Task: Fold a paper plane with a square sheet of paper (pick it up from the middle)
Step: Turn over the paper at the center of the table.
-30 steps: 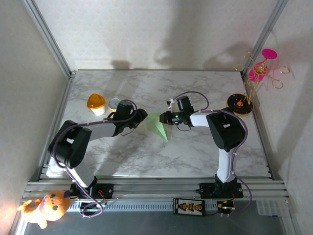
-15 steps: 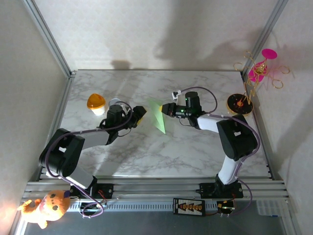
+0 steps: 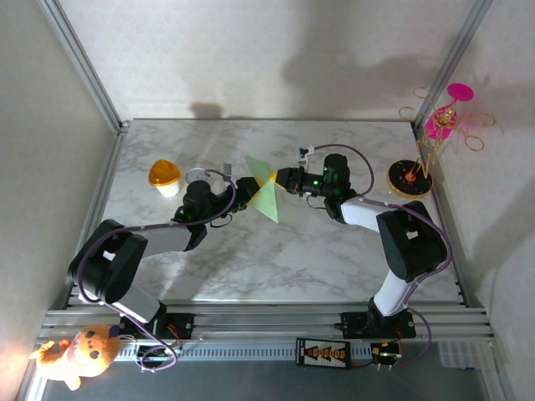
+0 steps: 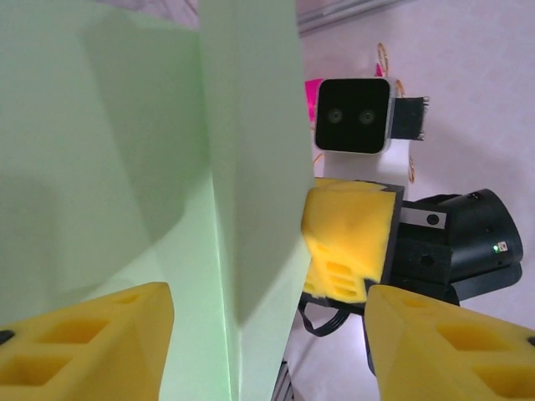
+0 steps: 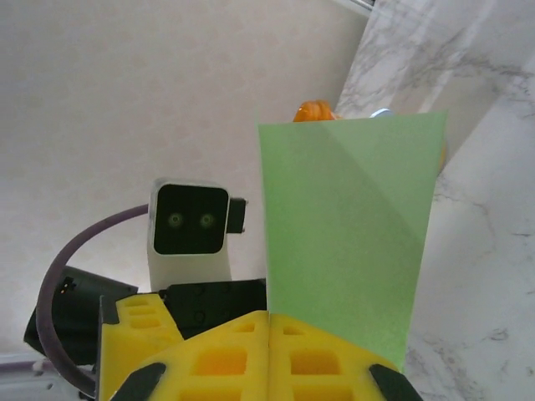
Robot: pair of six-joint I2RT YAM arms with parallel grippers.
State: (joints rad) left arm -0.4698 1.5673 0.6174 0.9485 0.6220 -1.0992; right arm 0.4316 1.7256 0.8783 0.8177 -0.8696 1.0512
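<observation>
The thin pale green folded paper sheet (image 3: 264,197), long axis near-to-far, is clamped in the right gripper (image 3: 281,180) and straddled by the left gripper (image 3: 249,190), jaws apart.

folded paper sheet (image 3: 266,199), pale green: 1 | orange-lidded cup (image 3: 165,176): 1 | small round tin (image 3: 196,175): 1 | pink-and-gold ornament stand (image 3: 435,134): 1 | plush toy (image 3: 79,355): 1 | left arm (image 3: 150,238), right arm (image 3: 393,234): 2 | marble table (image 3: 276,259): 1

Marble table (image 3: 251,259): orange-lidded cup (image 3: 165,176), small tin (image 3: 196,176) left; ornament stand (image 3: 409,178) right.
</observation>
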